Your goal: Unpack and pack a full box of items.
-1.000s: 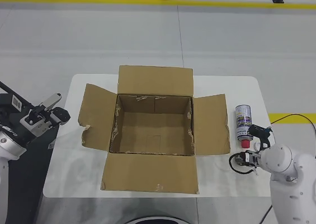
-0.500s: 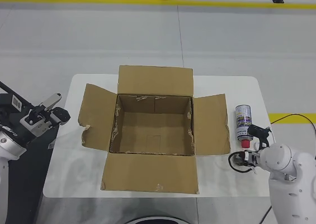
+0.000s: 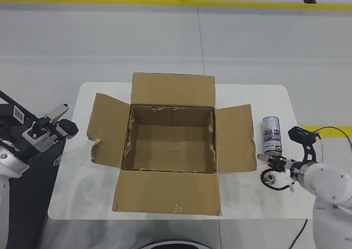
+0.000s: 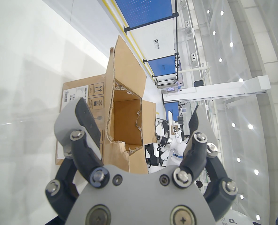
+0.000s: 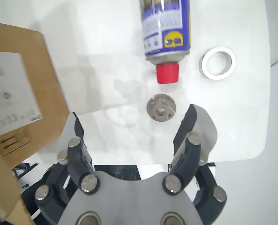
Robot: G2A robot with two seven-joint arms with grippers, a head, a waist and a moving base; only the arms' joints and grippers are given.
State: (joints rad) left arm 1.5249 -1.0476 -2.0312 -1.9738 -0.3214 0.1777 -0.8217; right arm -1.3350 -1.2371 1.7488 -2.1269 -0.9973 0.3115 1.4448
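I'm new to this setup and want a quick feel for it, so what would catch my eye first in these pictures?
The big cardboard box, flaps spread and empty inside, sits in the middle of the table. Beside it, on the right arm's side, lies a blue spray can with a red cap, and a metal flange and a white ring lie near the cap. The right gripper hangs just short of the flange, jaws open.

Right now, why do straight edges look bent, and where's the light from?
Left wrist view: a wide lens bows the far wall; rows of ceiling lamps shine. Right wrist view: the table edge curves too; the spray can casts little shadow.
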